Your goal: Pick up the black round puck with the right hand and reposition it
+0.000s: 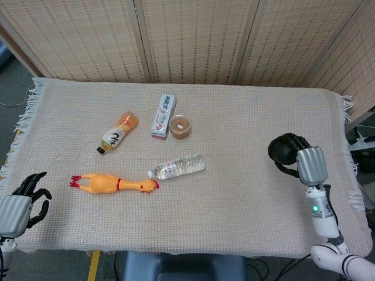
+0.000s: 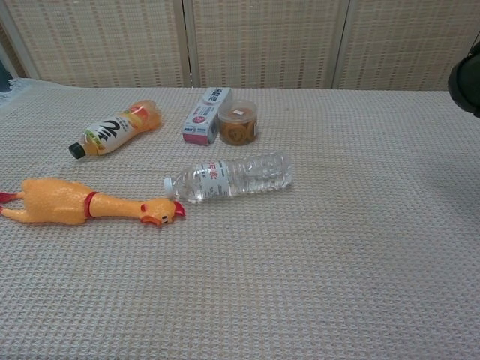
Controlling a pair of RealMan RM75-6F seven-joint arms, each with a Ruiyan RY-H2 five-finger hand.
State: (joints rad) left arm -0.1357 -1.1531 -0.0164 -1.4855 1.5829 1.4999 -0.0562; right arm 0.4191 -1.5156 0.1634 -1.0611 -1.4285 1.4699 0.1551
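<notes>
Two hands are seen, one at each end of the woven beige tablecloth (image 1: 234, 199). At the far left, the left hand (image 1: 20, 202) is held off the table's near corner, its dark fingers curled loosely and nothing in them. Further right, the yellow rubber chicken (image 1: 114, 184), the clear plastic water bottle (image 1: 176, 167) and the other small items are lying well apart from the task's thing. At the right side, the black round puck (image 1: 285, 150) is gripped by the right hand (image 1: 304, 161), whose dark fingers are wrapped around it. The puck is carried on the hand's inner, table-centre side, apparently lifted clear of the cloth. Open cloth lies to its left, so the placing is judged free in that direction.
</notes>
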